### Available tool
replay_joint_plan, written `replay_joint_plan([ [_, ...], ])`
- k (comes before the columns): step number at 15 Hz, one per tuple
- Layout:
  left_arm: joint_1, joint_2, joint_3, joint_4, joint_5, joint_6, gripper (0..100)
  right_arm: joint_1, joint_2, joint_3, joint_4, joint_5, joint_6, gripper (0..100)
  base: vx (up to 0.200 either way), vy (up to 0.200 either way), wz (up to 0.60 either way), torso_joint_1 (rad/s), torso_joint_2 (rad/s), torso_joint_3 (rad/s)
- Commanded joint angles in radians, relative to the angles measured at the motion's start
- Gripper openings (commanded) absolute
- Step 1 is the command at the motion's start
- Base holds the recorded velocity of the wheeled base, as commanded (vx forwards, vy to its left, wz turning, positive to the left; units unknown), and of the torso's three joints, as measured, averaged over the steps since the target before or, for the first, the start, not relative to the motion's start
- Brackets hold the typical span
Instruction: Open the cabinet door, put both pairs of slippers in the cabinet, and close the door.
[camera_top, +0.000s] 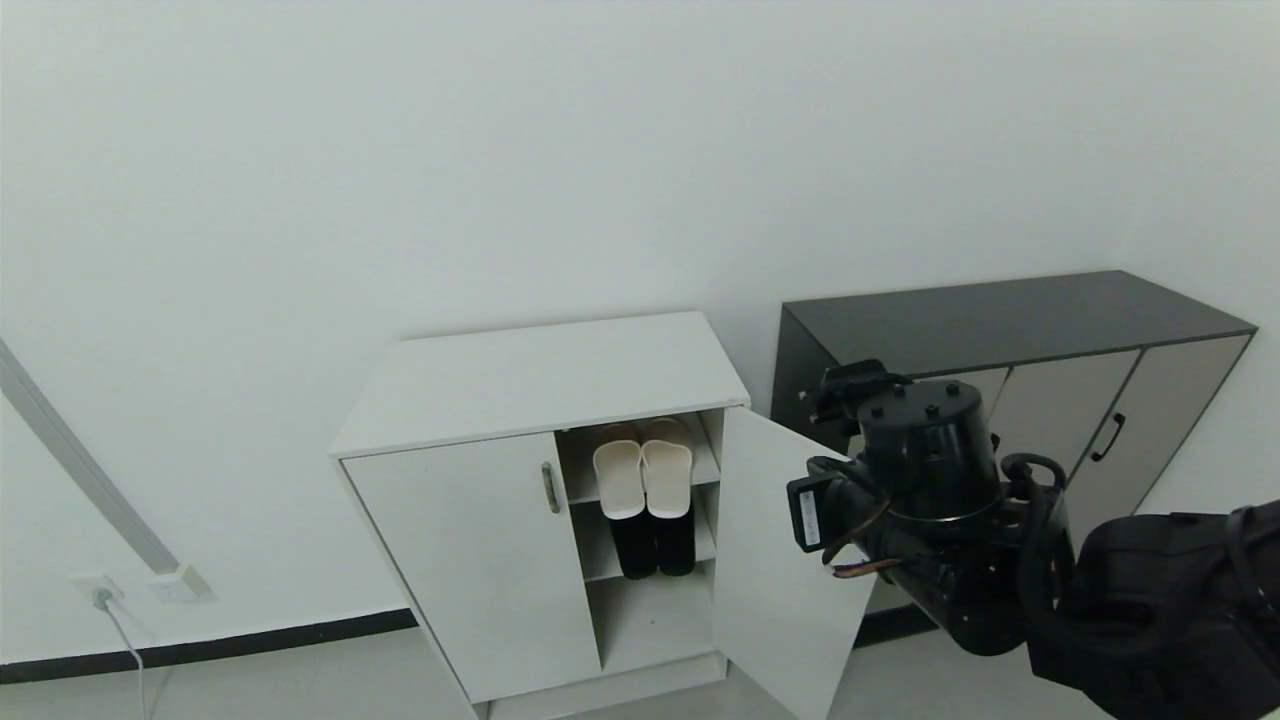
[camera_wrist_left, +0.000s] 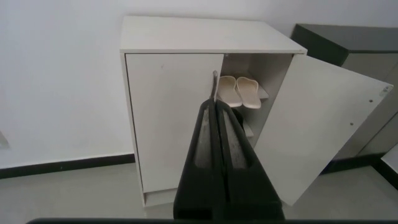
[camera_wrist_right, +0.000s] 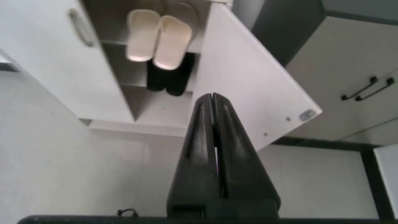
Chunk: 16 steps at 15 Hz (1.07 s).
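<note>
Head view gives you the white cabinet (camera_top: 540, 380) against the far wall, with a dark cabinet (camera_top: 1000, 320) to its right. Its left door (camera_top: 480, 560) is closed and its right door (camera_top: 780, 560) is swung out toward you. Inside the open right side you can see 2 pairs: the white slippers (camera_top: 642, 480) on the upper shelf and the black slippers (camera_top: 655, 545) on the shelf just below, toes tucked in. By my reading, opening and loading are done, and only 1 step is left for you: pushing that right door closed. The right gripper (camera_wrist_right: 214, 98) hangs near the door's inner face, apart from it as far as I can tell, fingers pressed together with nothing between them. The left gripper (camera_wrist_left: 215, 102) points at the cabinet's middle from farther back, likewise pinched closed and empty. You would probably press the door's outer face from the right to finish.
</note>
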Motion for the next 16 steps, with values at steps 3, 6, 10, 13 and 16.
replay_joint_plan([
  [3,0.001,0.000,0.000,0.000,0.002,0.000,0,-0.092,0.053,-0.051,-0.031,0.006,-0.002,0,0.000,0.000,0.00,0.000,0.00,0.000],
  [6,0.001,0.001,0.000,0.000,0.000,0.000,0,-0.161,0.095,-0.134,-0.025,0.008,0.001,0,0.000,0.000,0.00,0.000,0.00,0.000],
  [10,0.001,0.001,0.000,0.000,0.000,0.000,0,-0.204,0.182,-0.237,-0.025,0.012,0.006,0,0.000,0.000,0.00,0.000,0.00,0.000],
  [13,0.001,0.001,0.000,0.000,0.000,0.001,0,-0.231,0.245,-0.307,-0.025,0.014,0.021,0,0.000,0.000,0.00,0.000,0.00,0.000],
  [16,0.001,0.001,0.000,0.000,-0.002,0.004,0,-0.270,0.305,-0.369,-0.024,0.046,0.024,0,0.000,0.000,0.00,0.000,0.00,0.000],
])
